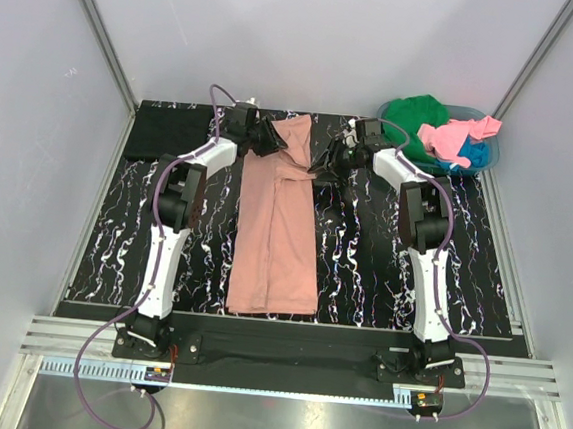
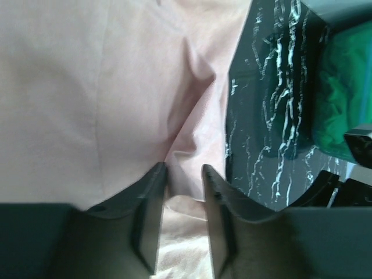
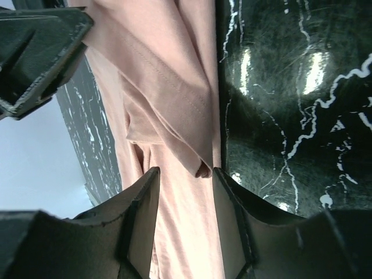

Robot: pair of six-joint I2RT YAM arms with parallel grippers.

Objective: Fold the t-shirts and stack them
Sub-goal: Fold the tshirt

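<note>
White panel walls enclose a black table (image 1: pixel 382 273) with white marbling, which fills the middle of the top view. A salmon-pink t-shirt (image 1: pixel 277 234) lies on it at frame centre, folded into a long strip running from the far edge toward the arm bases. A black t-shirt (image 1: pixel 163 133) lies flat at the upper left of the table. A teal basket (image 1: pixel 468 113) sits at the upper right and holds a green t-shirt (image 1: pixel 413 117), a bright pink t-shirt (image 1: pixel 452 139) and a blue t-shirt (image 1: pixel 476 153).

The left gripper (image 2: pixel 183 170) is at the strip's far left corner, jaws drawn close on a raised fold of the salmon-pink cloth. The right gripper (image 3: pixel 186 173) is at the strip's right edge, jaws apart and holding nothing. A sleeve tip lies just ahead of the gap.
</note>
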